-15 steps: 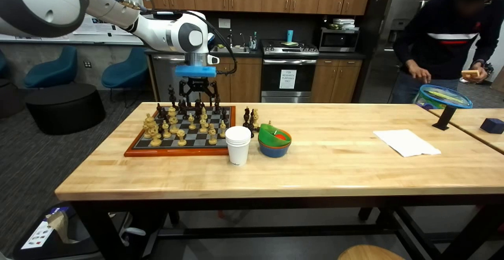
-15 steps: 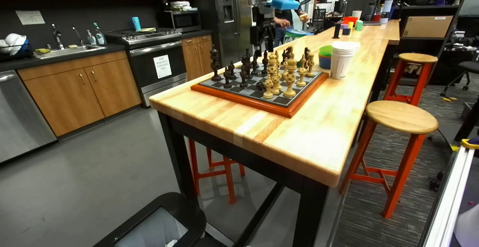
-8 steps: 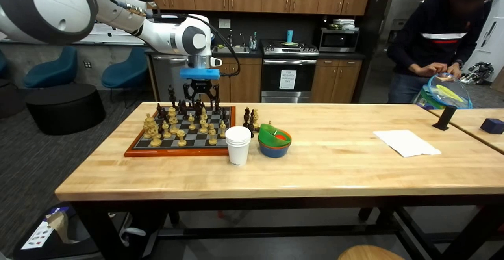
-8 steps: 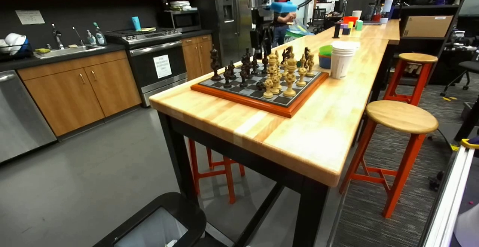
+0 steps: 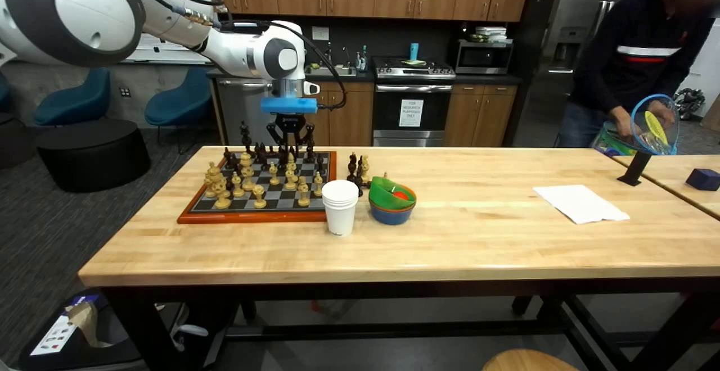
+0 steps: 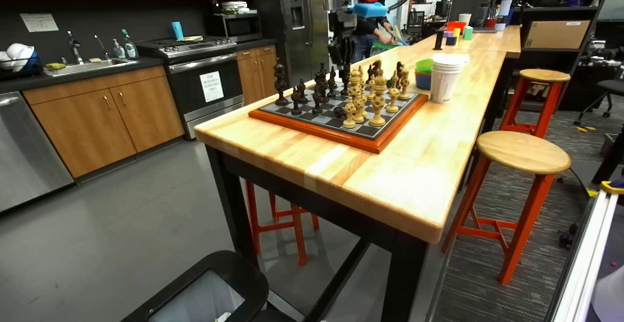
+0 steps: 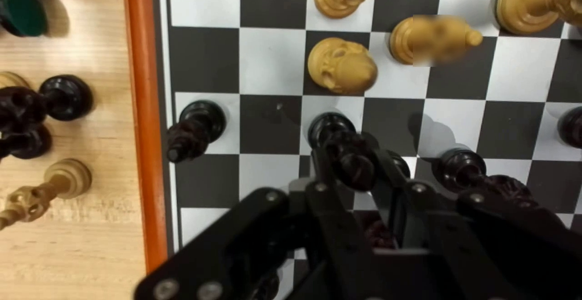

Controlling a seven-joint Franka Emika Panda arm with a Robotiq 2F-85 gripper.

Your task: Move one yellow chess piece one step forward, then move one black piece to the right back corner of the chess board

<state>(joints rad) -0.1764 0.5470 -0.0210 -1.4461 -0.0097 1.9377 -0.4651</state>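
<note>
Well inside board rim, hand astride black piece (yellow piece near).

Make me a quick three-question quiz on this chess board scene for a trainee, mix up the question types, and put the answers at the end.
1. Multiple choice. In the wrist view, the chess piece between the jaws of the gripper is:
a) yellow
b) black
c) green

2. True or false. Some pieces stand on the tabletop, outside the rim of the chess board.

3. Short answer. In an exterior view, what colour is the bottom bowl of the stack beside the white cups?

Key:
1. b
2. True
3. Blue
</note>
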